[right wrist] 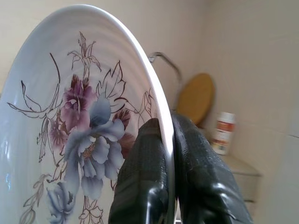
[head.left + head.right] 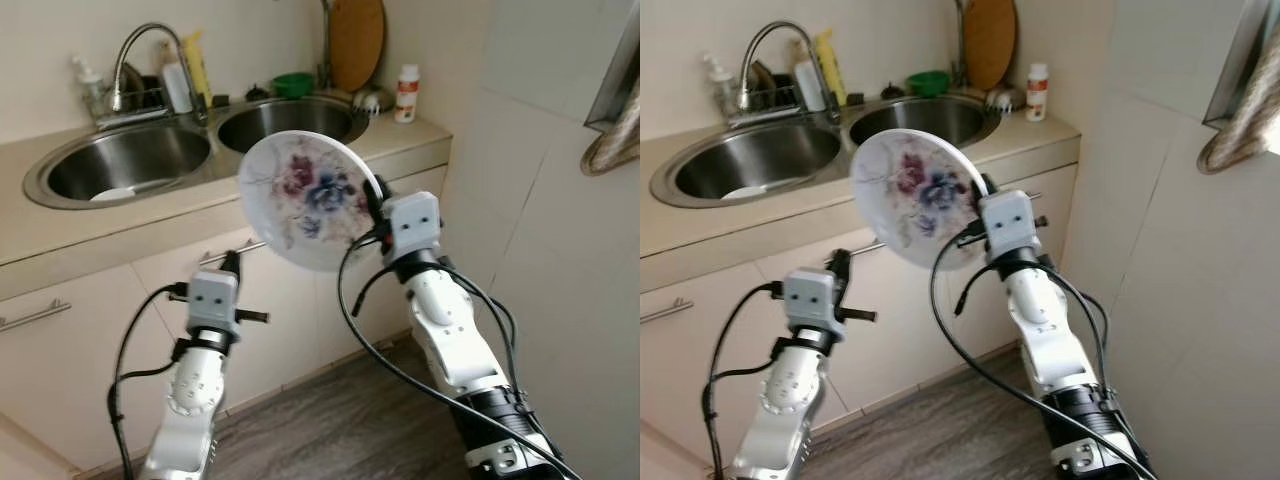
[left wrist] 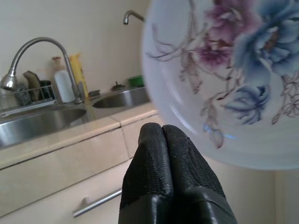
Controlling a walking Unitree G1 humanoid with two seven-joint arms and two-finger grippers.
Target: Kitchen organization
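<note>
The right gripper (image 1: 166,140) clamps the rim of the flowered plate (image 2: 305,195), one finger on each face, holding it tilted on edge in the air before the sink (image 2: 120,165) counter. The left gripper (image 3: 163,140), fingers pressed together and empty, sits below the plate.

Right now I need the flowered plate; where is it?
The flowered plate is held upright by the right gripper, before the counter edge below the sink.

home kitchen: double steel sink (image 2: 120,165), faucet (image 2: 150,45), cabinets (image 2: 120,300), cutting board (image 2: 357,40).
</note>
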